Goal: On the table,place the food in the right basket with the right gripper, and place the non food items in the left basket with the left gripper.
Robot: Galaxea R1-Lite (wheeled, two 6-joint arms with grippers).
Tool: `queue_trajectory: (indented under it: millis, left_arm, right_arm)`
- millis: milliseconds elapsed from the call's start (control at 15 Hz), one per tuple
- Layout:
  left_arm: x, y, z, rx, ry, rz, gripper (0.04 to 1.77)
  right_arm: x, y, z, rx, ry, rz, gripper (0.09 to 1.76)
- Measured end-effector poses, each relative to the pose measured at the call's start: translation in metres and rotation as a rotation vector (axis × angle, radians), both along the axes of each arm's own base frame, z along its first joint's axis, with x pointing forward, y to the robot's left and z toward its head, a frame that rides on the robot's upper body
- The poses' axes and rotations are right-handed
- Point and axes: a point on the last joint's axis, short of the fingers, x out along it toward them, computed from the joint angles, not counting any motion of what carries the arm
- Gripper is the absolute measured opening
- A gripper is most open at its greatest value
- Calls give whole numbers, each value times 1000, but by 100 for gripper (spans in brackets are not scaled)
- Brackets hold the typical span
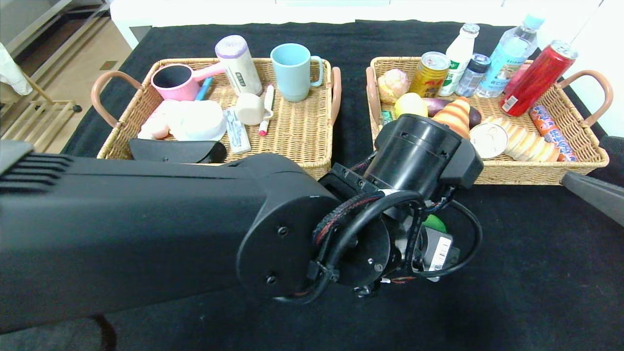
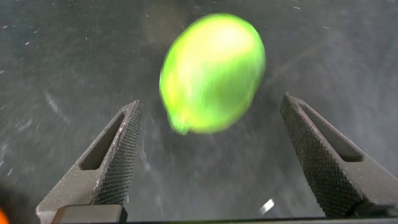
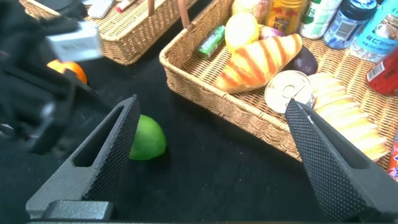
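A green lime (image 2: 211, 73) lies on the black cloth; a sliver of it shows under the left wrist in the head view (image 1: 434, 223). My left gripper (image 2: 210, 109) is open just above it, a finger on each side, not touching. In the head view the left wrist (image 1: 419, 151) hides that gripper. My right gripper (image 3: 212, 104) is open and empty, high over the cloth in front of the right basket (image 1: 536, 173); the lime (image 3: 147, 138) lies beyond one of its fingers. The left basket (image 1: 297, 131) holds cups, a pen and other non-food items.
The right basket (image 3: 205, 81) holds bread, cans, bottles, a lemon and other food. An orange (image 3: 69, 70) lies on the cloth near the left basket's corner, hidden by the left arm in the head view. The right arm's tip (image 1: 592, 195) shows at the right edge.
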Motion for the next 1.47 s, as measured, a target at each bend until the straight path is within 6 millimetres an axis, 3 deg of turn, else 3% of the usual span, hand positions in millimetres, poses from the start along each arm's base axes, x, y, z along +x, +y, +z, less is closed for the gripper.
queue_trajectory:
  millis: [267, 533, 1067, 1467]
  left_arm:
    - [-15, 23, 16, 67, -34, 41, 165]
    - [-17, 51, 28, 145, -46, 143, 168]
    - [-3, 106, 42, 175, 9, 424, 170]
    - [20, 121, 35, 112, 99, 502, 170]
  right_arm:
    - [-1, 0, 0, 0, -3, 1, 171]
    - [0, 0, 0, 0, 2, 1, 171]
    - [3, 1, -3, -2, 19, 3, 171]
    - [3, 2, -5, -3, 29, 16, 171]
